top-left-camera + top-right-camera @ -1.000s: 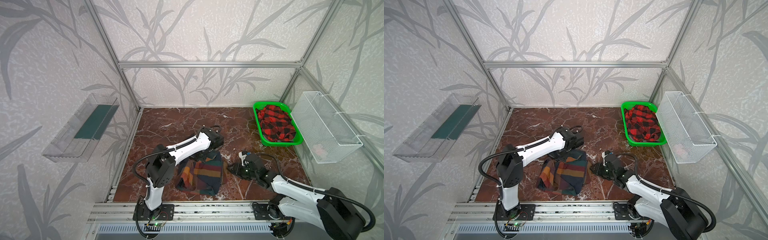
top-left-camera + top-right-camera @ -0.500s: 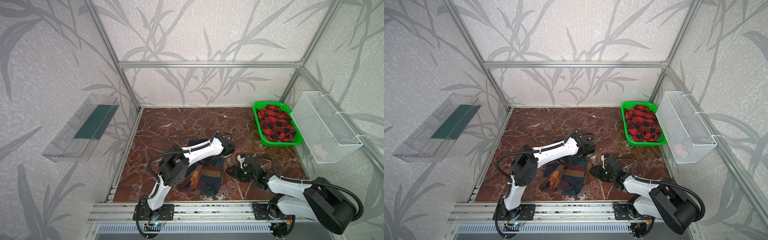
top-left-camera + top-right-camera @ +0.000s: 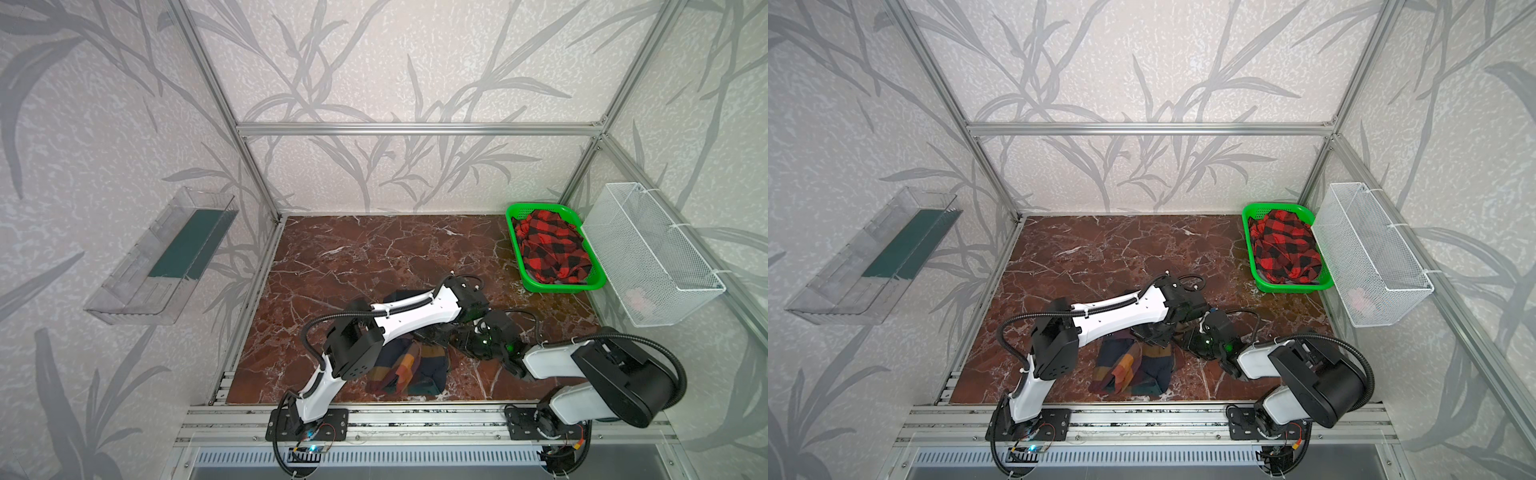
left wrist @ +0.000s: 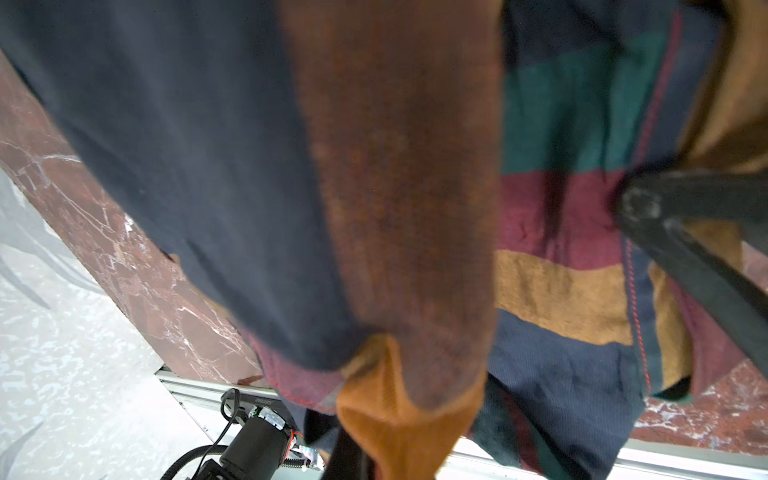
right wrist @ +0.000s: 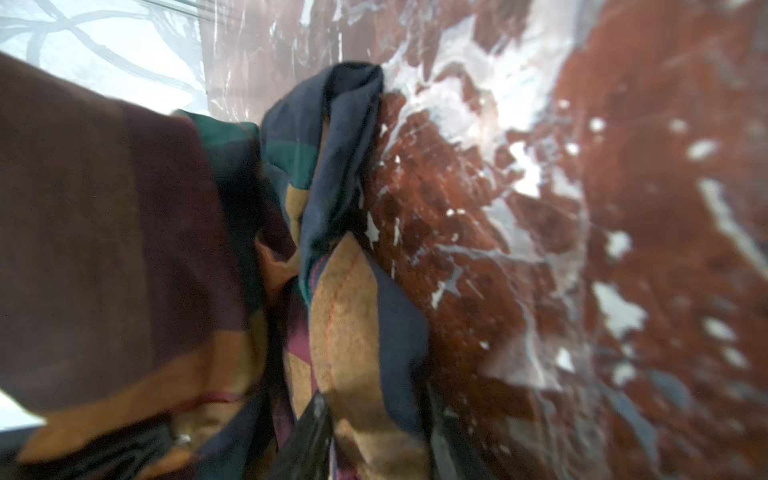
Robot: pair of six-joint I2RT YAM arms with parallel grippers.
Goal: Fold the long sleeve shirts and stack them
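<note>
Shirt (image 3: pixel 409 370) clamped in left pincer (image 3: pixel 1154 334), right pincer (image 5: pixel 376 419) astride fold

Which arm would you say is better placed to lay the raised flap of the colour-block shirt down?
Left, probably. The left pincer is shut on the colour-block shirt, and cloth hangs from it in the left wrist view. The right pincer sits low at the shirt's edge; its grip is unclear.

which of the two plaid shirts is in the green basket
The red-and-black check shirt, bunched in the green basket; the navy-and-orange block shirt lies on the marble table.
</note>
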